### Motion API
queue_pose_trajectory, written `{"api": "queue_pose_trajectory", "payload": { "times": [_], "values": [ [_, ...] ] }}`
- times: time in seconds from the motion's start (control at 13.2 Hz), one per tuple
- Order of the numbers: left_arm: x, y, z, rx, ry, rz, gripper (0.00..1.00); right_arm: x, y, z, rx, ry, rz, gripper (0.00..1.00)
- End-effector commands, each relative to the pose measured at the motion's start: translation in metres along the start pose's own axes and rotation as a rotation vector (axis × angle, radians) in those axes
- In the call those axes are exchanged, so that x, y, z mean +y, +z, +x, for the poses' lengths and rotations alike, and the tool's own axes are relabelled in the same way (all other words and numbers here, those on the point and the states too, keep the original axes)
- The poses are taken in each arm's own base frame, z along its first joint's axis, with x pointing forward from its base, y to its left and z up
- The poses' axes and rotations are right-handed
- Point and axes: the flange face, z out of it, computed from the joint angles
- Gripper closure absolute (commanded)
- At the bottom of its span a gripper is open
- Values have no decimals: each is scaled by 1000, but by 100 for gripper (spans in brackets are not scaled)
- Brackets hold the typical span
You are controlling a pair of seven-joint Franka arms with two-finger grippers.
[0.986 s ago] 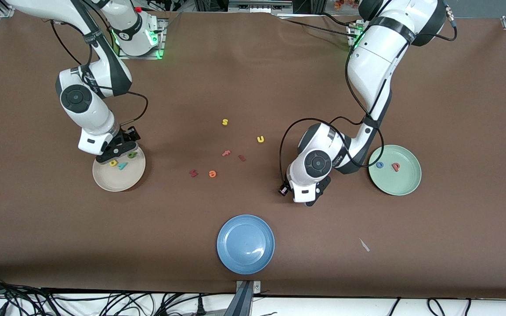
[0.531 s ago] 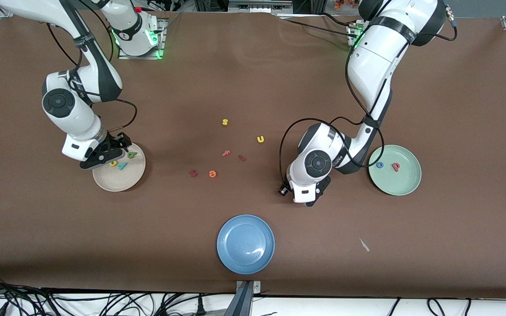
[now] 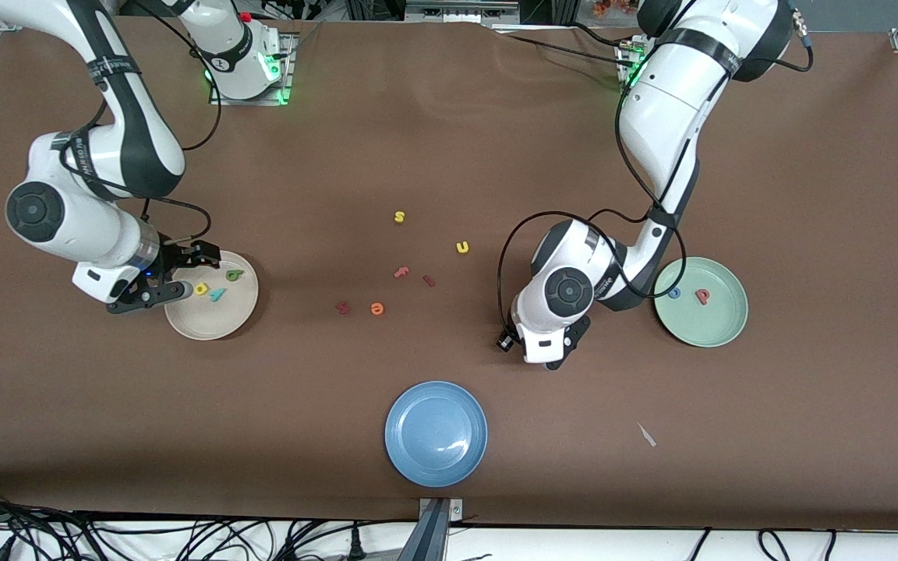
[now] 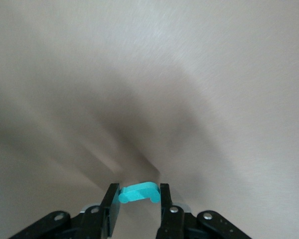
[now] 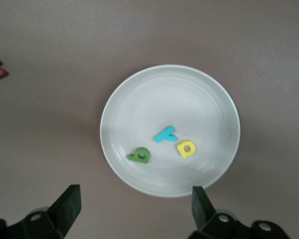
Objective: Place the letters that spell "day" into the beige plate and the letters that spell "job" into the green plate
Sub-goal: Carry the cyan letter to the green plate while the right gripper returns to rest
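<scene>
Left pincer (image 4: 137, 201) clamps tiny teal foam hooked "j" (image 4: 139, 192), long axis crosswise between fingers. Right pincer (image 3: 160, 274) spread wide, empty, beside round cream-beige plate (image 3: 207, 323).

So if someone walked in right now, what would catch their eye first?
Probably the beige plate toward the right arm's end of the table, holding three small letters, with the right gripper open over its rim. Then the left gripper, shut on a teal letter, and the blue plate nearest the front camera.
</scene>
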Motion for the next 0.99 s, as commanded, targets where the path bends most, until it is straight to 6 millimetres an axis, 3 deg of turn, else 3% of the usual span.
{"api": "queue_pose_trajectory", "payload": {
  "times": [0.0,0.15,0.23,0.53,0.68,0.91],
  "values": [
    [-8,-63,19,-13,54,23,87,15,-54,2,-54,26,21,2],
    [-23,-116,49,-31,89,41,87,34,-87,-6,-85,56,16,2],
    [-34,-134,65,-41,103,63,86,35,-101,-7,-87,54,12,2],
    [-100,-179,125,-138,230,200,86,39,-135,-14,-107,68,19,2],
    [-137,-191,161,-198,292,236,86,37,-162,-23,-95,74,10,2],
    [-198,-169,221,-250,385,288,86,30,-210,-43,-107,86,22,2]
  ]
}}
